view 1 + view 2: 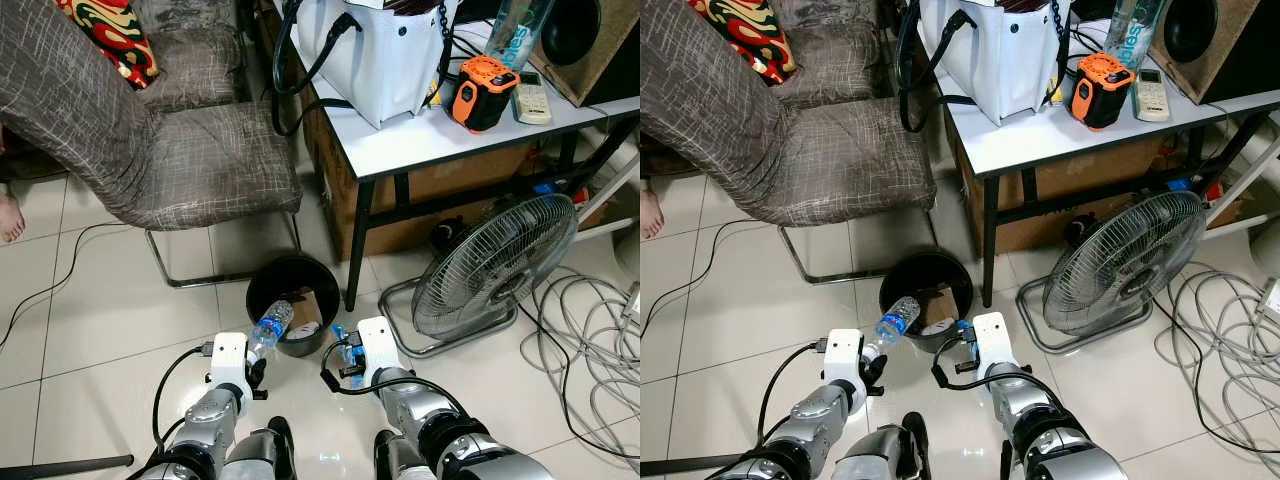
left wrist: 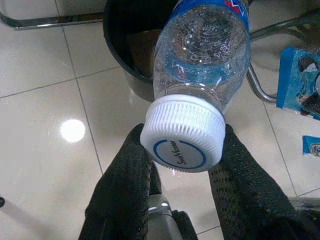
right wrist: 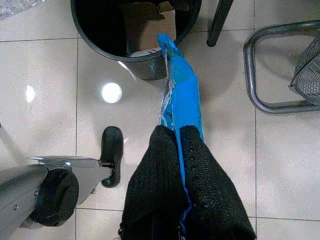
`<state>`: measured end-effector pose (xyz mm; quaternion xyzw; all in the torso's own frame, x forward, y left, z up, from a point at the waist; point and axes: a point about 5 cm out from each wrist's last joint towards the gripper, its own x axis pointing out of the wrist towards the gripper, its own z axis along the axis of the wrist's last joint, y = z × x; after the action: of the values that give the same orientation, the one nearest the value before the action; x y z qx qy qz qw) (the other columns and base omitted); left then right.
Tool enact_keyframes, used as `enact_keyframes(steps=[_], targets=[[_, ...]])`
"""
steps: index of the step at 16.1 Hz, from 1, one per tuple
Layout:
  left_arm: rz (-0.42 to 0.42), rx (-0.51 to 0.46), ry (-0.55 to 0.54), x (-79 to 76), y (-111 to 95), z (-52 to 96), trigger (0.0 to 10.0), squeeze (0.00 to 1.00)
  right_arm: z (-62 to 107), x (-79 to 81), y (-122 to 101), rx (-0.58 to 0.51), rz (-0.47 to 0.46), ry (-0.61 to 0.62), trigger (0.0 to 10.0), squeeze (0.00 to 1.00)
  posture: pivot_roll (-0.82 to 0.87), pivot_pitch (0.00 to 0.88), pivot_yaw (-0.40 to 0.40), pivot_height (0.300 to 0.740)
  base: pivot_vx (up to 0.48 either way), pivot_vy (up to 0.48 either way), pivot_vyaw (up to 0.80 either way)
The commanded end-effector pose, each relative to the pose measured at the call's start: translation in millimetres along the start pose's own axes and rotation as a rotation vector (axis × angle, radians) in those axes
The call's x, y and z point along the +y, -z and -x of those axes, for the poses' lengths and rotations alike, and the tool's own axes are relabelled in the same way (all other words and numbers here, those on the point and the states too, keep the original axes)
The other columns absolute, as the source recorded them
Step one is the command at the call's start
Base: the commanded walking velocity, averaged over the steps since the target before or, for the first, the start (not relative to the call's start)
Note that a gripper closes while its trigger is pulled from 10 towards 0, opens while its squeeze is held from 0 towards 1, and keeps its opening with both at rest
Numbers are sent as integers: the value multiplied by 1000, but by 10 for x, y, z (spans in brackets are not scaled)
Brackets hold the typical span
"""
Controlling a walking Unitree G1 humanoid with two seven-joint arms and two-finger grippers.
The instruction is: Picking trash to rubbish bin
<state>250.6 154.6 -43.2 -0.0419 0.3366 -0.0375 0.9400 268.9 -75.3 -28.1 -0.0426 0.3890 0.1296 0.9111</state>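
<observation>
Left gripper (image 1: 252,352) sits low over the tiled floor (image 1: 90,330), fingers (image 2: 125,170) closed on the white cap end of a clear plastic bottle (image 1: 271,324). Bottle tilts down and forward, its far end over the near rim of the black rubbish bin (image 1: 262,283). Bin stands on the floor between the chair frame (image 1: 190,280) and the desk leg (image 1: 357,240); cardboard and a bit of other trash already inside. Right gripper (image 1: 343,352) hangs just right of the bin, fingers (image 3: 160,175) pinched shut on a blue wrapper (image 3: 179,95) whose tip reaches the bin's near wall, not clearly over the opening. Fan (image 1: 495,265) stands further right.

Progress: both items picked and carried to the bin, neither dropped in. Left to do, likely: release the bottle, move the wrapper over the opening, let go.
</observation>
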Motion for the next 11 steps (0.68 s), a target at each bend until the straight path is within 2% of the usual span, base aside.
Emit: enact_keyframes(steps=[1,11], targets=[[16,56,-8,32,147,37,10000,0,-2,42,22,12,8,-9,10000,0,-146,206,67,740,0,0,0],[15,52,9,5,145,34,10000,0,-2,49,32,16,12,-13,10000,0,-148,204,69,740,0,0,0]])
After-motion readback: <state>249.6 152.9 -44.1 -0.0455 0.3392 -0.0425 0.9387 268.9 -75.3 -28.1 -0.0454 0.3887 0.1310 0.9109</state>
